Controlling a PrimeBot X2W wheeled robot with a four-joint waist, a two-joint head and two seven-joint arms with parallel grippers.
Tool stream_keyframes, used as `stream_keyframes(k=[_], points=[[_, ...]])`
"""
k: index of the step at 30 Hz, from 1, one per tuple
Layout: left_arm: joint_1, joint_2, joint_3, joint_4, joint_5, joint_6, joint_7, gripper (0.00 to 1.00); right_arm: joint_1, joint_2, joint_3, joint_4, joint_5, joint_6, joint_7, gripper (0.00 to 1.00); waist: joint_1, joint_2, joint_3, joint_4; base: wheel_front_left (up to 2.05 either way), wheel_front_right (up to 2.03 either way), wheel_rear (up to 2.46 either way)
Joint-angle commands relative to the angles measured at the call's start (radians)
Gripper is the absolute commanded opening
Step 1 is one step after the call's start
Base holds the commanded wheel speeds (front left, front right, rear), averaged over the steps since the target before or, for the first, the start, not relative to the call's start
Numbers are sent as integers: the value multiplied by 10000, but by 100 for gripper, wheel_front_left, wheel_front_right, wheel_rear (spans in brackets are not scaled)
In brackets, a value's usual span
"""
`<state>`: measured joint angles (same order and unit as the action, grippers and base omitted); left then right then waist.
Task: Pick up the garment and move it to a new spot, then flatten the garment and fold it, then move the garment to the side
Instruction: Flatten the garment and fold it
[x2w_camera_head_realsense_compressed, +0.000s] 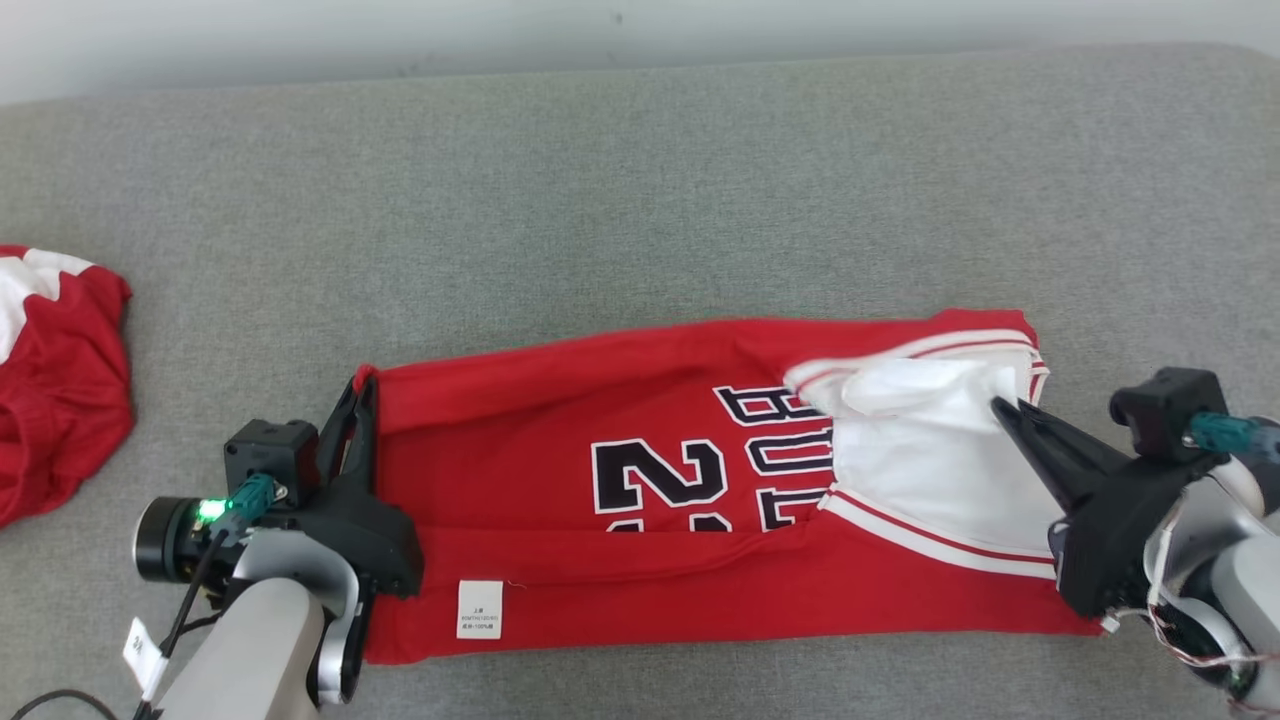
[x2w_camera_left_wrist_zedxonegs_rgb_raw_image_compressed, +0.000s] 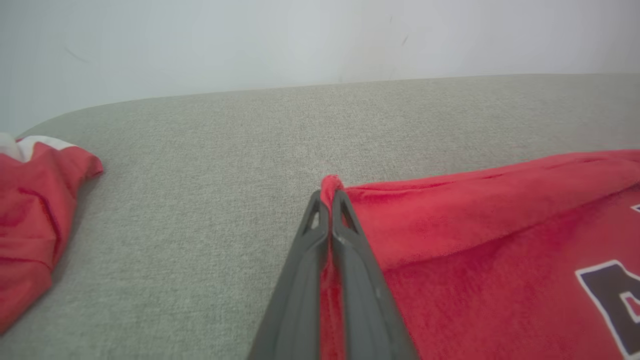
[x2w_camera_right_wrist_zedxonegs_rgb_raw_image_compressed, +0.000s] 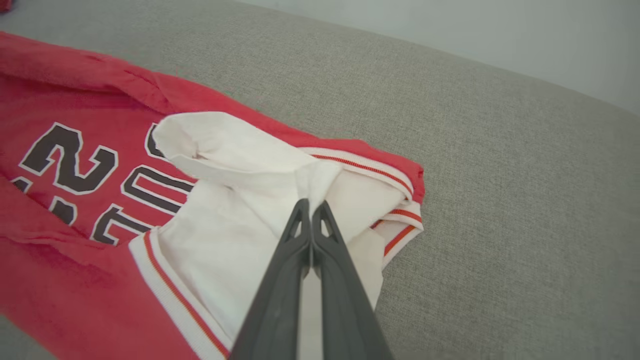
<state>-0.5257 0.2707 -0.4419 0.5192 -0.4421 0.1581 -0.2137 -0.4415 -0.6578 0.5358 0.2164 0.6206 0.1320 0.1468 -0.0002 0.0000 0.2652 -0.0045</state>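
1. Lying lengthwise across the near part of the grey padded surface, the red jersey stretches from the lower left to the right of the head view. Its black-and-white numerals and lettering face up and are partly covered by a fold along the near edge.
2. The left gripper sits at the jersey's left far corner. Its fingers are pressed together, and the left wrist view shows a ridge of red cloth pinched between them and poking out past the tips.
3. The right gripper is at the jersey's right end, over the white inner fabric turned outward there. Its fingers are closed, with a bunch of the white cloth caught at the tips.
4. Red-and-white striped trim borders the white area.
5. A white label lies on the jersey's near left part.
6. A second red garment with a white patch lies crumpled at the far left, well apart from the jersey.
7. A pale wall runs behind the surface.
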Motion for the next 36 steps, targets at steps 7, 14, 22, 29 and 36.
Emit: stream_keyframes(k=[7,14,22,29,36], points=[[388,144,69,269,-134,69,-260,0,997,-285,-354,-857,347,-25,316,0,2,0,-160,-182,0,0,0],[537,169,160,412,-150,145,-397,0,1659,-301,-581,-1392,591,-25,515,0,2,0,-250,-232,0,0,0],[876,144,206,306,-63,257,-477,23,2307,-164,-515,-1545,326,-25,881,0,2,0,-358,-240,0,0,0],[1156,47,435,-12,102,337,-523,100,2681,133,-292,-1257,172,-25,1201,100,2,0,-501,-247,0,0,0],[2231,-462,2053,-2337,614,56,-511,100,2780,441,-774,-1250,316,-25,897,100,2,0,-612,-224,0,0,0]])
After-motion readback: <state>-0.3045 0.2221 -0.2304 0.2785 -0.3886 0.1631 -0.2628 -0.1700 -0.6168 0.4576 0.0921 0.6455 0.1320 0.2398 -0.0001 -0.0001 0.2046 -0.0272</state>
